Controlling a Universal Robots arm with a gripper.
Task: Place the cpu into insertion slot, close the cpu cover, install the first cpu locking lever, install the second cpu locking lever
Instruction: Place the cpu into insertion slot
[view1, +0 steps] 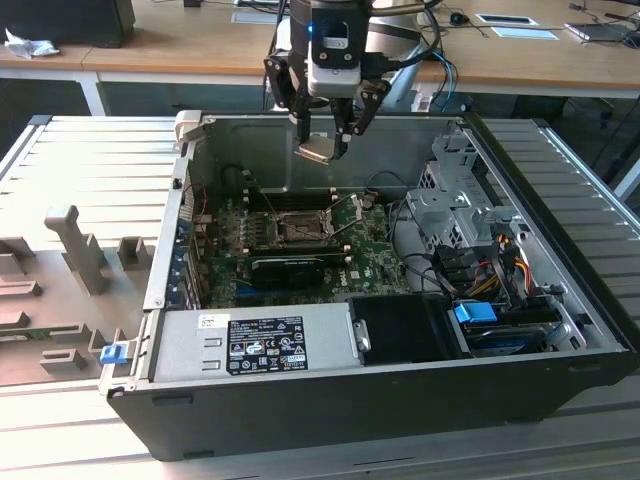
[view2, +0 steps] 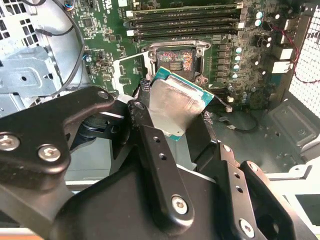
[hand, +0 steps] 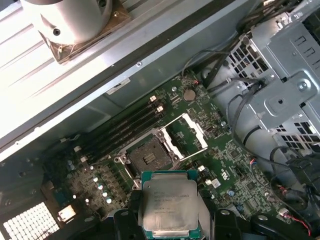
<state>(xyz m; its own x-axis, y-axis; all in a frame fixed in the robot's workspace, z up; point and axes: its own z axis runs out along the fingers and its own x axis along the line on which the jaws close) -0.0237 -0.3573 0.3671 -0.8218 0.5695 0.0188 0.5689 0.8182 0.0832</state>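
Step one by the look of it: the insertion slot (view1: 300, 229) sits bare with the cpu cover (hand: 196, 131) flipped open, the gripper (view1: 325, 145) hangs well above, clamped on the cpu (view1: 316, 152), which I'd guess needs squaring up over that slot, and the drive cage (view1: 450, 205) and cables (view1: 490, 262) crowd the exterior view's right.

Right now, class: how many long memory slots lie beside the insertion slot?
4 memory slots: one nearest the insertion slot, then second, third, fourth outward, side by side. Others may be hidden.
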